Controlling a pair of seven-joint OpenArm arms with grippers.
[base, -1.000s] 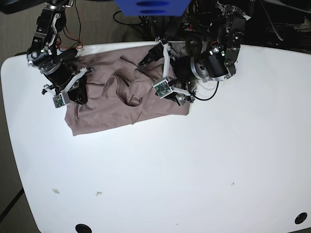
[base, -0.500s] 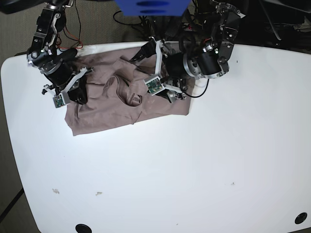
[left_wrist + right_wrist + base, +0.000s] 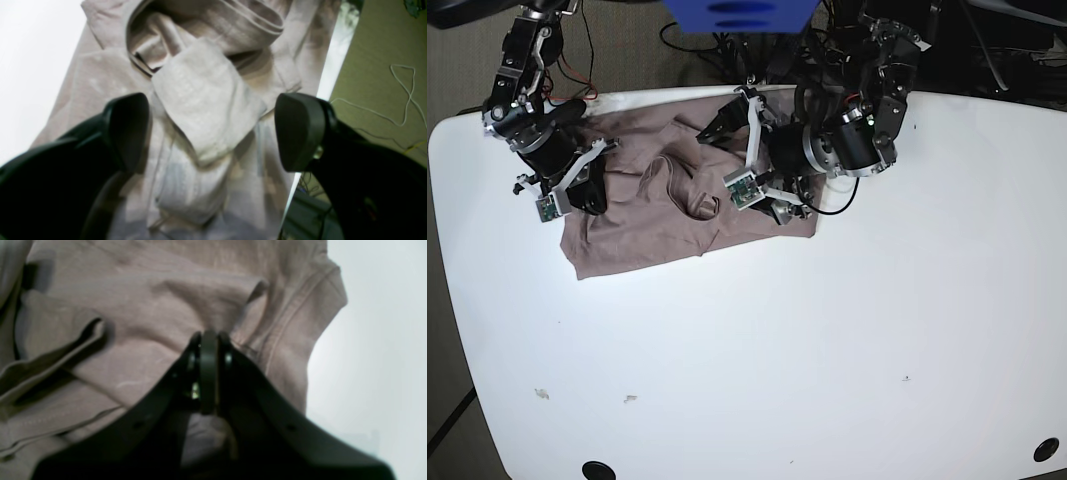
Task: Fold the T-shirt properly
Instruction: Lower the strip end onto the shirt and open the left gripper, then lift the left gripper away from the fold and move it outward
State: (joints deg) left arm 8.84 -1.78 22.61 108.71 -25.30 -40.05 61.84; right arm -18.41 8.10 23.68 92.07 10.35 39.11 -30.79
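The mauve T-shirt (image 3: pixel 652 225) lies crumpled along the table's far edge, its neck opening (image 3: pixel 689 195) twisted near the middle. My left gripper (image 3: pixel 745 172) hovers over the shirt's right half, jaws wide open. In the left wrist view its fingers (image 3: pixel 126 130) straddle a pale folded flap of the T-shirt (image 3: pixel 206 100), with the collar (image 3: pixel 206 20) just beyond; nothing is held. My right gripper (image 3: pixel 587 192) sits on the shirt's left side. In the right wrist view it (image 3: pixel 208 340) is shut, and the T-shirt (image 3: pixel 140 306) puckers toward its tips near a sleeve seam (image 3: pixel 300 310).
The white table (image 3: pixel 827 340) stretches toward the camera from the shirt. A blue object (image 3: pixel 737 15) and cables sit behind the far edge. In the left wrist view the table edge (image 3: pixel 330 66) runs close beside the right finger, with floor and a cord beyond.
My left arm has shifted only slightly over the shirt's right half, its jaws staying open. The right arm and the cloth under it have not moved.
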